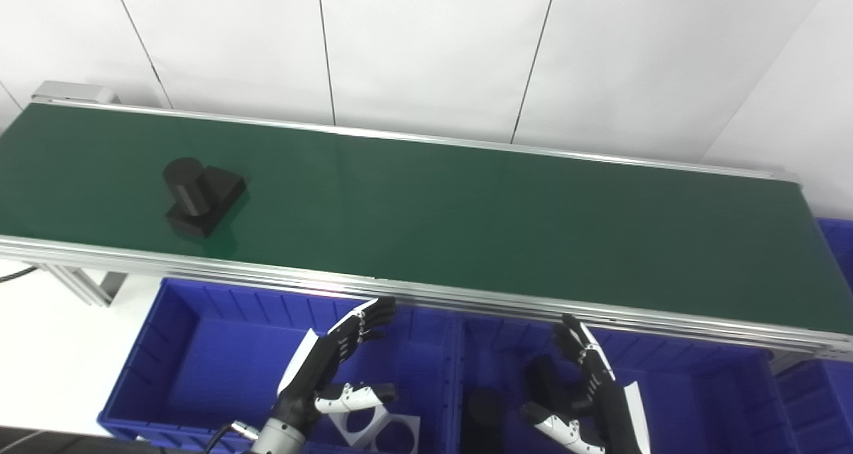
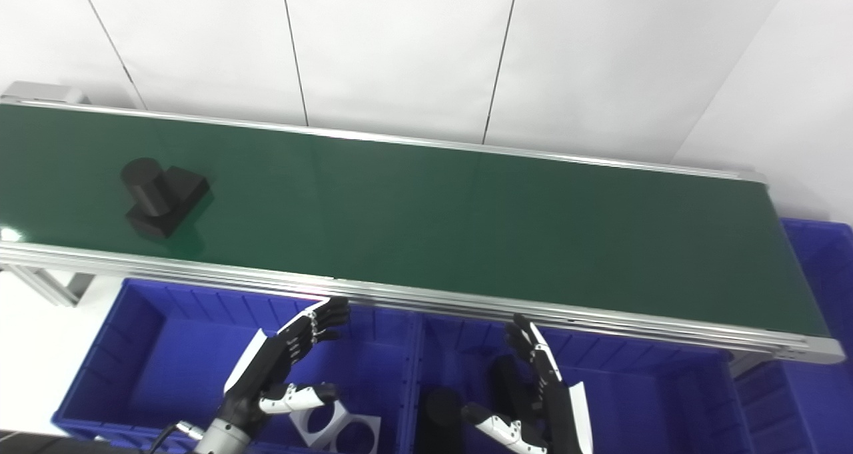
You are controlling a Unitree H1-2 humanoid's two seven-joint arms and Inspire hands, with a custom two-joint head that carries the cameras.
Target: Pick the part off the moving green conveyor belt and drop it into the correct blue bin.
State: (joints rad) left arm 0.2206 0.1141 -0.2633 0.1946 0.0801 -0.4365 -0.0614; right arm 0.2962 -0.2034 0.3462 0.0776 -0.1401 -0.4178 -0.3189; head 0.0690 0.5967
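A black part, a cylinder standing on a square block, lies on the green conveyor belt at its left end; it also shows in the right eye view. My left hand is open and empty, held above the left blue bin. My right hand is open and empty, held above the right blue bin. Both hands are below the belt's near rail, far from the part.
The left bin holds white square parts with round holes. The right bin holds black parts. More blue bins stand at the far right. The belt's metal near rail runs just above the hands.
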